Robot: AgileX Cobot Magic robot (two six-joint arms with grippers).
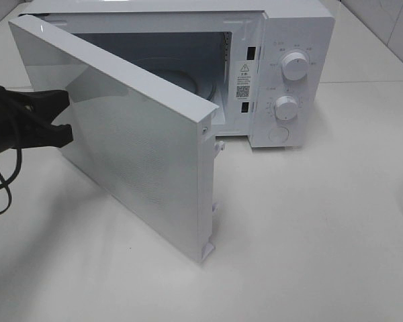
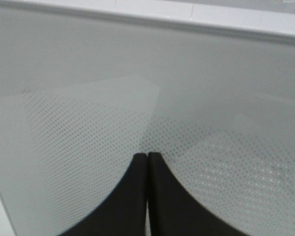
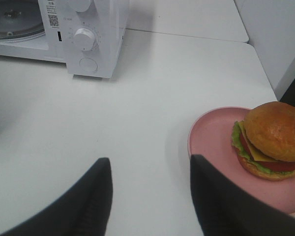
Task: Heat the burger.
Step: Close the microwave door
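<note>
In the high view the microwave door (image 1: 131, 144) is standing wide open, swinging out toward 6 o'clock across the white table (image 1: 309, 221), its dotted window facing the left gripper (image 1: 68, 117), which is sitting at 9 o'clock, black, with its tip against the door's outer face. The left wrist view is showing its jaws pressed together, with nothing between them, right at the door's perforated panel (image 2: 88, 147). Behind the door, toward 12 o'clock, the microwave (image 1: 282, 67) is showing its dark cavity with the glass turntable (image 1: 171, 70) inside, and two dials (image 1: 295, 65) are sitting one above the other on its control panel at 1 o'clock. The right gripper (image 3: 150, 196) is out of the high view; its wrist camera is showing its two black fingers (image 3: 93, 201) standing partly apart over bare table, holding nothing. The burger (image 3: 273, 140) is resting on the pink plate (image 3: 211, 137) on the table, just beside one finger, well apart from the microwave (image 3: 93, 34) farther off.
</note>
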